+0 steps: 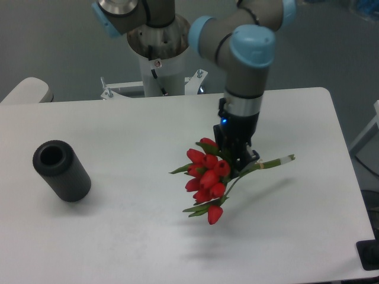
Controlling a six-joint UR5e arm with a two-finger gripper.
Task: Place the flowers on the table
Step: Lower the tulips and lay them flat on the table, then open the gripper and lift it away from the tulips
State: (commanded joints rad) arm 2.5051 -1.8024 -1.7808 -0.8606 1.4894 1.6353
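Key relation: I judge the tulip bunch (207, 180) hangs off the bench (136, 236), since a soft shadow lies apart from it, below and to the right; so the coming move is straight down from the hand (237, 163)
Bunch long axis: tilted; red heads low and to the left of the hand, stems rising to the right, the pale-banded stem ends (285, 159) sticking out past the hand
Hand: pointing down from the arm, closed narrow on the green stems just behind the heads; the fingers themselves are partly hidden by leaves and blooms, so I read the grip from the way the bunch hangs from it
Where the flowers are: directly under and around the hand, over the middle-right of the bench
Other thing: a dark grey hollow cylinder (61, 170) stands upright well to the left of the hand, clear of the descent
Step in hand: I take it as the lowering; the lowest head should meet the bench first, so I would go gently before letting go
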